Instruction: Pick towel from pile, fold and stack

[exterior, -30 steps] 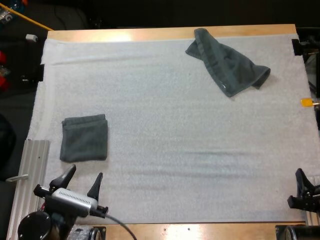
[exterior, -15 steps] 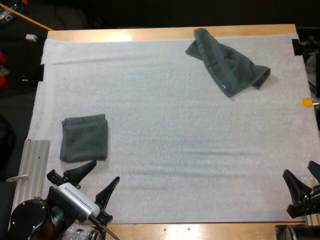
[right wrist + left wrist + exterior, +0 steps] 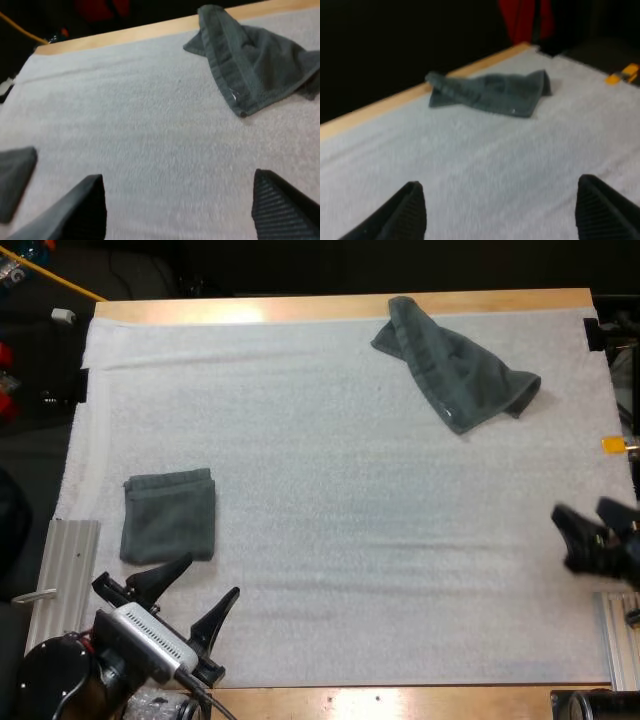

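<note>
- Grey-green crumpled towel upper right of the frame; folded towel lower left.
- Released, empty: left tool, right tool.
- Step: pick-up approach. The next move likely requires reaching the crumpled towel's edge.

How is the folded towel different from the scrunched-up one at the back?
The folded towel is a neat flat square; the crumpled towel is bunched up with humps and loose corners. The folded towel lies near the left gripper; the crumpled towel lies at the far edge of the white mat, toward the right. Both are dark grey-green and rest on the mat.
</note>
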Controlling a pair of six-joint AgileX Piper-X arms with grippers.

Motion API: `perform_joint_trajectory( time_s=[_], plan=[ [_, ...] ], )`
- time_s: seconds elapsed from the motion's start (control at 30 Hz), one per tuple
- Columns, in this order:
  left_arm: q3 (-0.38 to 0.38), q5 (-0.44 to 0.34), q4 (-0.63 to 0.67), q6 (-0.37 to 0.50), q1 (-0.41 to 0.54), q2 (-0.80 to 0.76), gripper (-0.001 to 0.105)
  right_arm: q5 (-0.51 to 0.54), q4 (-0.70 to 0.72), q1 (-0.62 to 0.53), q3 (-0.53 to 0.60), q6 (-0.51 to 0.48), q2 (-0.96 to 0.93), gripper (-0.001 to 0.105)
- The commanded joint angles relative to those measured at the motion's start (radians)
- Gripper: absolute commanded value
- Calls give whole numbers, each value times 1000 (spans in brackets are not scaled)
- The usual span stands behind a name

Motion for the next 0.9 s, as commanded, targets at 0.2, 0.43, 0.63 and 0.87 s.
perform_joint_trajectory(
  time_s=[0.2, 0.43, 0.63, 0.87],
  plan=[
    [-6, 68, -36, -2, -5, 45, 60, 51, -203, -2, -12, 167, 282, 61],
    [-6, 68, -114, -23, -5, 146, 60, 104, -276, -2, -71, 215, 519, 61],
    [-6, 68, -159, -24, -5, 249, 60, 128, -341, -2, -142, 256, 710, 61],
    [-6, 68, -160, -24, -5, 314, 60, 147, -438, -2, -213, 336, 937, 61]
  ],
)
